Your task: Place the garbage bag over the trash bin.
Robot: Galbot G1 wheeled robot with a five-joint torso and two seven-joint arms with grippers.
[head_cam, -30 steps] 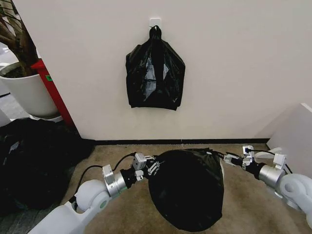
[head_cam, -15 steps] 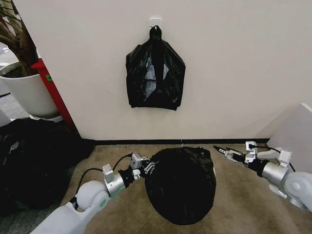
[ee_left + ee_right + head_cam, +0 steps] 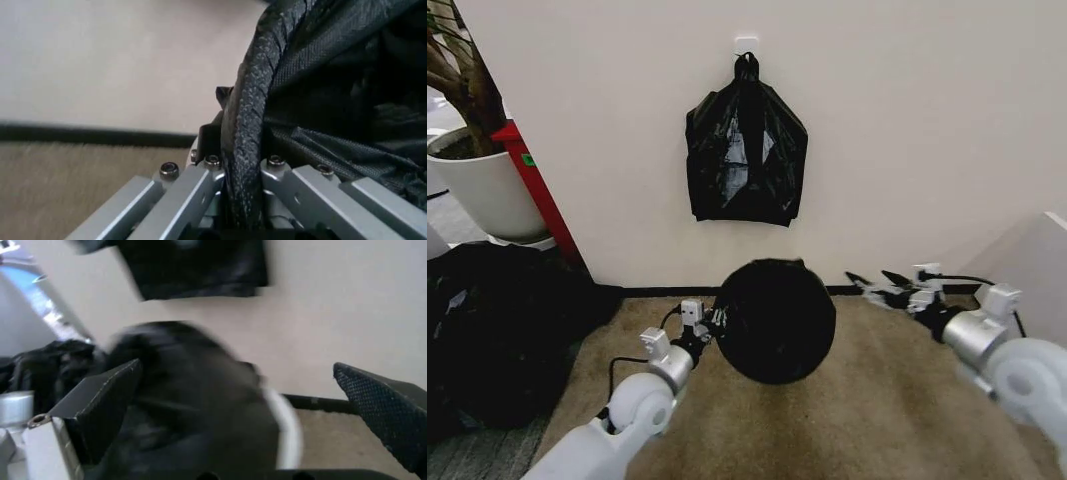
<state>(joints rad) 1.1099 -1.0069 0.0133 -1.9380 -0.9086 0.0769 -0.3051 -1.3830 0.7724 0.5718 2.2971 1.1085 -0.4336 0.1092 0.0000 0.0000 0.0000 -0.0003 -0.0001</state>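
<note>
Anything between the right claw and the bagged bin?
Nothing: in the head view, bare wall and carpet separate the open right claw from the garbage bag covering the trash bin.

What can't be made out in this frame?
- Trash bin: the garbage bag covers it in the head view; the right wrist view shows just a blurred sliver of white rim.
- How far down the bag reaches: hidden in the head view by the bag itself.
- Left gripper: its fingertips are buried in a bag fold in the left wrist view.
- Right gripper: open, apart from the bag.
</note>
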